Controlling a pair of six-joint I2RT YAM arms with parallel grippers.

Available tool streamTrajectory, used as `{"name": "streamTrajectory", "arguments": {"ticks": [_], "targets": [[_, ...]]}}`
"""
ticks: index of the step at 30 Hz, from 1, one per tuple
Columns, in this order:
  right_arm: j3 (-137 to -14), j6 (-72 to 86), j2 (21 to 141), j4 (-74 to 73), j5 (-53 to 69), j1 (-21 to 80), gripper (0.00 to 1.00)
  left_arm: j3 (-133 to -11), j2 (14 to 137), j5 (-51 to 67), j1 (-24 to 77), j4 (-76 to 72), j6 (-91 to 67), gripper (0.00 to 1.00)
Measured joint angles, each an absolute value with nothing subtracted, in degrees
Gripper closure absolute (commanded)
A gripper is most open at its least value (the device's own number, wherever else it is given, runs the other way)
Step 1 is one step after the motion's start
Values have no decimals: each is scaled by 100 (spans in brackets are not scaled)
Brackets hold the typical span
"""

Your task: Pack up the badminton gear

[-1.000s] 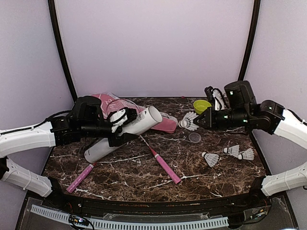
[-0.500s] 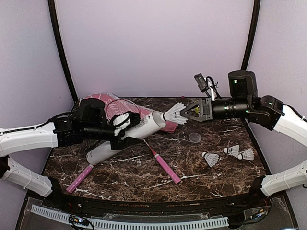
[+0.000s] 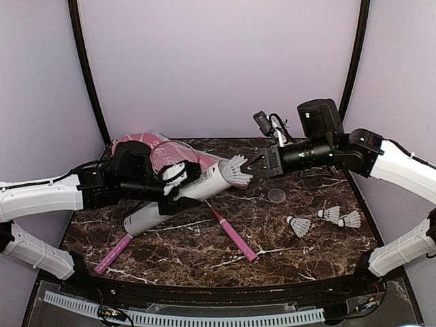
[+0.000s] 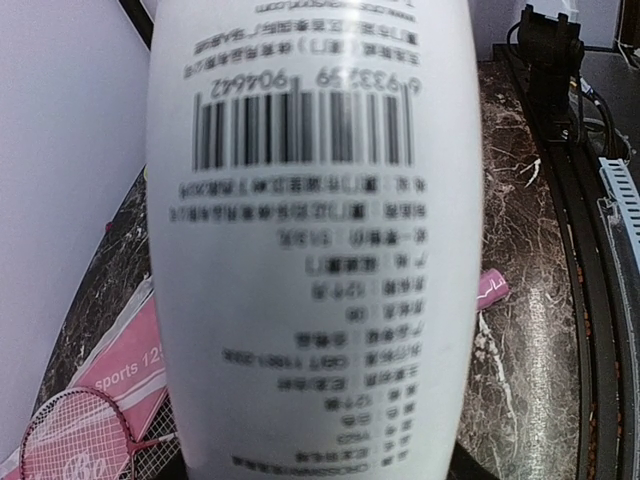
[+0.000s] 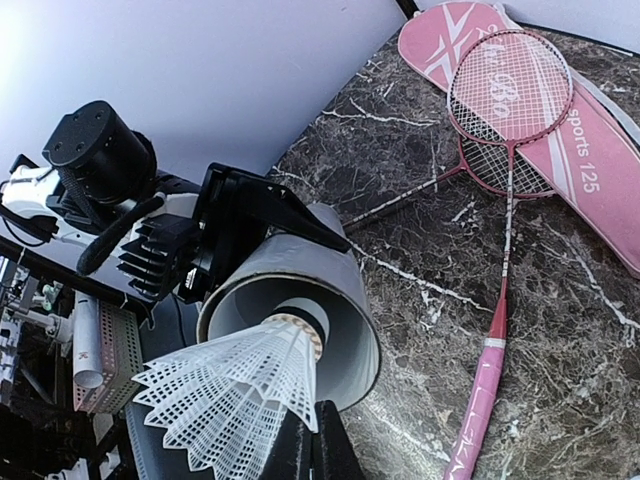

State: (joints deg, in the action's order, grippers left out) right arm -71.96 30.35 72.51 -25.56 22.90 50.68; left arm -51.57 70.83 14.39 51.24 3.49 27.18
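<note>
The dark marble table [image 3: 306, 252] fills the lower half of the overhead view. At its upper left lies the long pink racket cover [image 3: 134, 144], with one racket's head resting across it and another's tucked under it. Their pink handles run toward the lower centre [image 3: 235, 238] and lower left [image 3: 112, 252].

My left hand [image 3: 174, 184] is clamped around the tall white tube [image 3: 211, 178], holding it tilted left of centre, open mouth up and to the right. The tube's printed side fills the middle of my left wrist view.

My right hand [image 3: 251, 169] is pinched together on the skirt of a shuttlecock [image 5: 235, 395], cork end at the tube's mouth. Three more shuttlecocks [image 3: 329, 214] lie at the table's right side.
</note>
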Motion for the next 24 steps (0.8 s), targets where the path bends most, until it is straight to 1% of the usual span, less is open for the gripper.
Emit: {"name": "streamTrajectory", "arguments": {"ticks": [7,24], "targets": [[-7520,2832,7640,-2729,2217,5312,100,-5157,7126,1463,5133,351,2718,45],[-7544,2792,7994,-2609,2220,5516,100,-5157,7205,1450,5179,351,2692,45]]}}
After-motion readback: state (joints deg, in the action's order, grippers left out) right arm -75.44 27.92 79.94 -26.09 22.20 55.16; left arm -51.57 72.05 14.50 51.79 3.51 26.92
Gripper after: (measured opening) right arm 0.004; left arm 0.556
